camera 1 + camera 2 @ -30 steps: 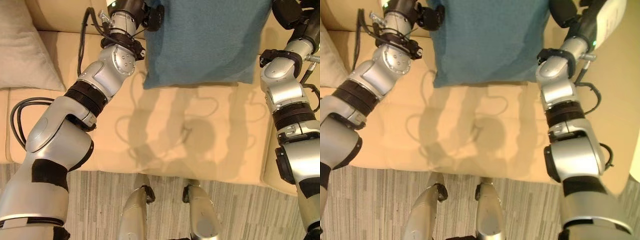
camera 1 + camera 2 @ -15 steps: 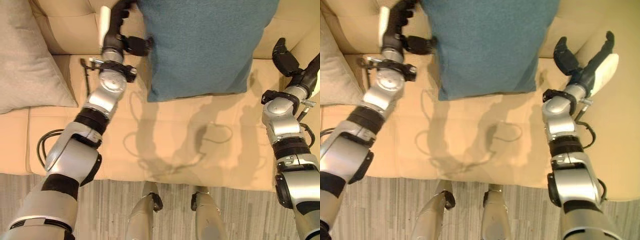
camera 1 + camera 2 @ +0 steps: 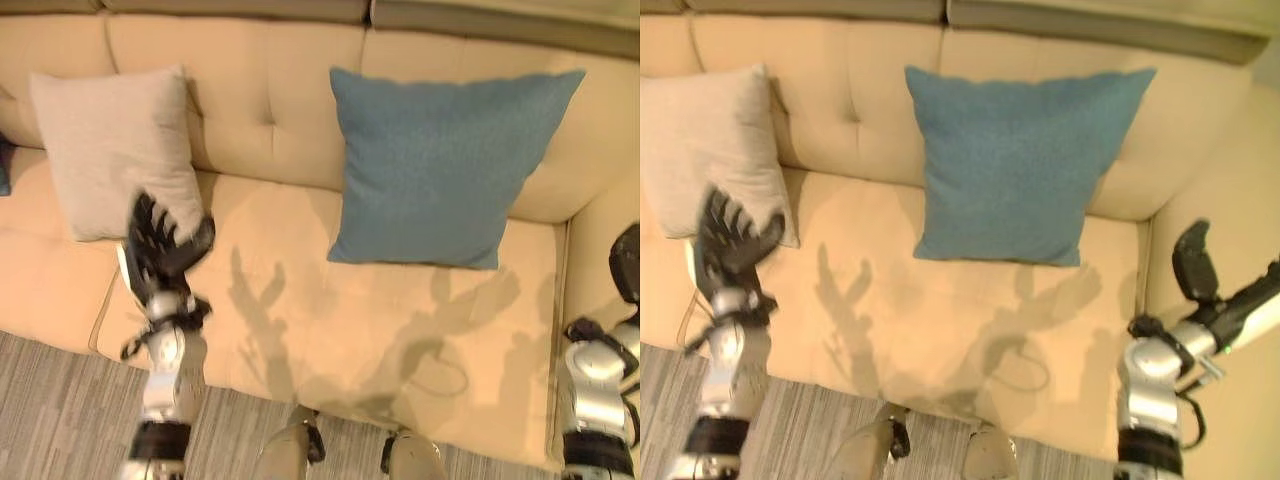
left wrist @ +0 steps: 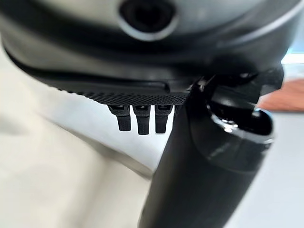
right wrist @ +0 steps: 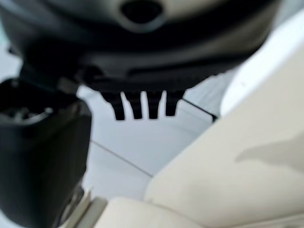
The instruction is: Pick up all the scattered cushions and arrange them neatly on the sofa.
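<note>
Two square fabric cushions (image 3: 440,165), upright.

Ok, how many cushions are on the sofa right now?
2. A blue cushion stands against the backrest right of the middle, and a beige cushion leans against it on the left. Others may lie outside the views.

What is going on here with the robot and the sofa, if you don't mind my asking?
The robot is tidying cushions onto a cream sofa. A blue cushion stands propped against the backrest, and a beige cushion leans there further to the left. Neither hand holds anything: the left hand is raised with its fingers spread in front of the beige cushion, and the right hand is open near the sofa's right armrest.
</note>
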You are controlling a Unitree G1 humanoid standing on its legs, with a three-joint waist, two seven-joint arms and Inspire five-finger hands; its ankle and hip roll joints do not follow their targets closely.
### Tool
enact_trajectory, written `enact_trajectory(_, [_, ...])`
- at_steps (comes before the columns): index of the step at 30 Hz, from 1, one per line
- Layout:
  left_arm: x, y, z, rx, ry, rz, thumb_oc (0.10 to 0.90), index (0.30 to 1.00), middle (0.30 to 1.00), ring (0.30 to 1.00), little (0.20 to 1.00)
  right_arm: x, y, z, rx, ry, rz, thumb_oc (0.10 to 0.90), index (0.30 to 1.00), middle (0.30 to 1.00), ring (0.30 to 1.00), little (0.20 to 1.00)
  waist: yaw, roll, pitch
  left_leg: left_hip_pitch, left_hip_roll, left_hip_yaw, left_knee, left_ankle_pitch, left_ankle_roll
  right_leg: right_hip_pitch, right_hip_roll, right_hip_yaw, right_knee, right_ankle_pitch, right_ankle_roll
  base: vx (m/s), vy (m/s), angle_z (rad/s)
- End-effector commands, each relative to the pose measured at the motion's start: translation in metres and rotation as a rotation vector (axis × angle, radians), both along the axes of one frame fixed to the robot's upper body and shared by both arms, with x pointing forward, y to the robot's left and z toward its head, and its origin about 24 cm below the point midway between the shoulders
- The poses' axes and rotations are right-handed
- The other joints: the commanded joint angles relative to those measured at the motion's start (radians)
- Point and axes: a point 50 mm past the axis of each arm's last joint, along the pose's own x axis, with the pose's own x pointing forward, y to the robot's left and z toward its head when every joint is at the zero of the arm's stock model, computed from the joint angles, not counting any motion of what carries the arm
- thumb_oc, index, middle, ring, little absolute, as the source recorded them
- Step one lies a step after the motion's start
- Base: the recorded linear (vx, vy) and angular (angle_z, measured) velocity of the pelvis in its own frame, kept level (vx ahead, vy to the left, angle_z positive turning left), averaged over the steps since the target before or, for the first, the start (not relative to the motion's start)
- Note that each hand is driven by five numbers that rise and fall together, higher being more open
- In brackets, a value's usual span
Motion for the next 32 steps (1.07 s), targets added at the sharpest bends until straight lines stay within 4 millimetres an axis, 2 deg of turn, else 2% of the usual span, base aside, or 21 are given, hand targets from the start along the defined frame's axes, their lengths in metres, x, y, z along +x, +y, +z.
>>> enact_trajectory(1, [-0.042,0.013,-0.045,0.098,0.215,-0.044,0.800,0.900,0.900,0.900,0.900,-0.038,-0.012,-0.041,0.038,0.194,0.076,0.800,0.900,0.900,0.900,0.900,0.045,-0.027,-0.222,0.185,0.069,0.031,0.012,-0.179,-0.078,0.048,0.058,-0.002,0.014,-0.131,-0.006,-0.05,-0.021,0.00])
enact_trajectory(2, [-0.056,0.013,-0.065,0.084,0.315,-0.062,0.800,0.900,0.900,0.900,0.900,-0.045,-0.008,-0.059,0.120,0.239,0.094,0.800,0.900,0.900,0.900,0.900,0.052,-0.035,-0.227,0.192,0.073,0.026,0.012,-0.178,-0.081,0.060,0.063,-0.011,0.018,-0.136,-0.008,-0.06,-0.032,0.08])
enact_trajectory(4, [-0.081,0.013,-0.095,0.065,0.490,-0.058,0.800,0.900,0.900,0.900,0.900,-0.062,-0.008,-0.080,0.199,0.299,0.077,0.800,0.900,0.900,0.900,0.900,0.062,-0.050,-0.236,0.200,0.079,0.014,0.012,-0.178,-0.087,0.083,0.070,-0.033,0.021,-0.145,-0.013,-0.05,-0.026,0.21])
enact_trajectory(5, [-0.099,0.012,-0.115,0.066,0.617,-0.060,0.800,0.900,0.900,0.900,0.900,-0.074,-0.005,-0.100,0.262,0.370,0.052,0.800,0.900,0.900,0.900,0.900,0.072,-0.061,-0.240,0.207,0.082,0.006,0.012,-0.182,-0.091,0.101,0.076,-0.045,0.019,-0.152,-0.016,-0.05,-0.013,0.31])
enact_trajectory(9, [-0.146,0.006,-0.155,0.030,0.914,-0.062,0.800,0.900,0.900,0.900,0.900,-0.106,0.010,-0.147,0.415,0.558,0.032,0.800,0.900,0.900,0.900,0.900,0.089,-0.090,-0.249,0.208,0.085,-0.017,0.012,-0.181,-0.095,0.120,0.080,-0.071,0.016,-0.156,-0.021,-0.06,0.009,0.44])
enact_trajectory(10, [-0.170,0.006,-0.167,-0.013,1.039,-0.047,0.800,0.900,0.900,0.900,0.900,-0.125,0.025,-0.173,0.540,0.664,0.038,0.800,0.900,0.900,0.900,0.900,0.097,-0.104,-0.254,0.209,0.081,-0.023,0.012,-0.183,-0.094,0.127,0.080,-0.076,0.014,-0.153,-0.020,-0.06,0.027,0.43])
enact_trajectory(11, [-0.169,0.007,-0.167,-0.013,1.037,-0.047,0.800,0.900,0.900,0.900,0.900,-0.124,0.025,-0.173,0.540,0.662,0.039,0.800,0.900,0.900,0.900,0.900,0.095,-0.105,-0.256,0.205,0.080,-0.024,0.012,-0.181,-0.093,0.124,0.079,-0.078,0.013,-0.151,-0.020,-0.06,0.031,0.38])
enact_trajectory(13, [-0.192,0.008,-0.175,-0.039,1.147,-0.037,0.800,0.900,0.900,0.900,0.900,-0.148,0.040,-0.195,0.678,0.743,-0.004,0.800,0.900,0.900,0.900,0.900,0.104,-0.112,-0.259,0.208,0.078,-0.025,0.012,-0.187,-0.094,0.125,0.078,-0.079,0.011,-0.148,-0.019,-0.04,0.030,0.03])
enact_trajectory(15, [-0.226,0.009,-0.180,-0.072,1.295,-0.039,0.800,0.900,0.900,0.900,0.900,-0.175,0.051,-0.211,0.833,0.774,-0.106,0.800,0.900,0.900,0.900,0.900,0.110,-0.114,-0.272,0.202,0.076,-0.025,0.012,-0.191,-0.094,0.116,0.072,-0.077,0.006,-0.141,-0.014,-0.05,0.057,0.07])
enact_trajectory(16, [-0.226,0.009,-0.180,-0.072,1.295,-0.040,0.800,0.900,0.900,0.900,0.900,-0.175,0.051,-0.211,0.833,0.773,-0.106,0.800,0.900,0.900,0.900,0.900,0.109,-0.115,-0.274,0.198,0.074,-0.026,0.012,-0.188,-0.093,0.112,0.071,-0.078,0.006,-0.139,-0.013,-0.03,0.051,0.14])
enact_trajectory(17, [-0.235,0.009,-0.181,-0.067,1.336,-0.047,0.800,0.900,0.900,0.900,0.900,-0.179,0.053,-0.213,0.859,0.777,-0.111,0.800,0.900,0.900,0.900,0.900,0.111,-0.115,-0.276,0.200,0.074,-0.025,0.012,-0.191,-0.093,0.113,0.069,-0.077,0.006,-0.138,-0.012,-0.02,0.023,0.04])
enact_trajectory(21, [-0.236,0.011,-0.180,-0.042,1.344,-0.066,0.800,0.900,0.900,0.900,0.900,-0.176,0.050,-0.212,0.874,0.773,-0.112,0.800,0.900,0.900,0.900,0.900,0.115,-0.115,-0.281,0.196,0.065,-0.031,0.012,-0.194,-0.087,0.110,0.062,-0.077,0.006,-0.128,-0.006,-0.01,0.051,-0.01])
enact_trajectory(24, [-0.228,0.014,-0.179,-0.015,1.324,-0.080,0.800,0.900,0.900,0.900,0.900,-0.180,0.044,-0.212,0.905,0.767,-0.160,0.800,0.900,0.900,0.900,0.900,0.119,-0.114,-0.279,0.199,0.060,-0.036,0.012,-0.196,-0.084,0.114,0.057,-0.079,0.006,-0.122,-0.003,-0.02,0.042,0.11])
enact_trajectory(26, [-0.211,0.014,-0.178,0.008,1.270,-0.105,0.800,0.900,0.900,0.900,0.900,-0.183,0.040,-0.211,0.934,0.754,-0.197,0.800,0.900,0.900,0.900,0.900,0.120,-0.114,-0.281,0.202,0.057,-0.039,0.012,-0.203,-0.084,0.118,0.054,-0.081,0.007,-0.122,0.000,-0.01,0.036,0.06])
enact_trajectory(28, [-0.210,0.016,-0.177,-0.002,1.267,-0.091,0.800,0.900,0.900,0.900,0.900,-0.183,0.037,-0.209,0.899,0.741,-0.197,0.800,0.900,0.900,0.900,0.900,0.121,-0.113,-0.281,0.199,0.056,-0.042,0.012,-0.202,-0.084,0.117,0.054,-0.081,0.006,-0.123,0.000,0.00,0.007,0.02])
enact_trajectory(30, [-0.202,0.007,-0.179,-0.025,1.240,-0.113,0.800,0.900,0.900,0.900,0.900,-0.182,0.052,-0.216,0.946,0.770,-0.176,0.800,0.900,0.900,0.900,0.900,0.117,-0.112,-0.281,0.197,0.054,-0.043,0.012,-0.203,-0.080,0.111,0.049,-0.078,0.007,-0.117,0.002,0.00,0.017,-0.01])
enact_trajectory(32, [-0.199,0.006,-0.179,-0.023,1.237,-0.123,0.800,0.900,0.900,0.900,0.900,-0.180,0.054,-0.217,0.949,0.771,-0.178,0.800,0.900,0.900,0.900,0.900,0.115,-0.111,-0.282,0.198,0.053,-0.042,0.012,-0.203,-0.079,0.111,0.048,-0.076,0.008,-0.117,0.003,-0.01,0.021,-0.07])
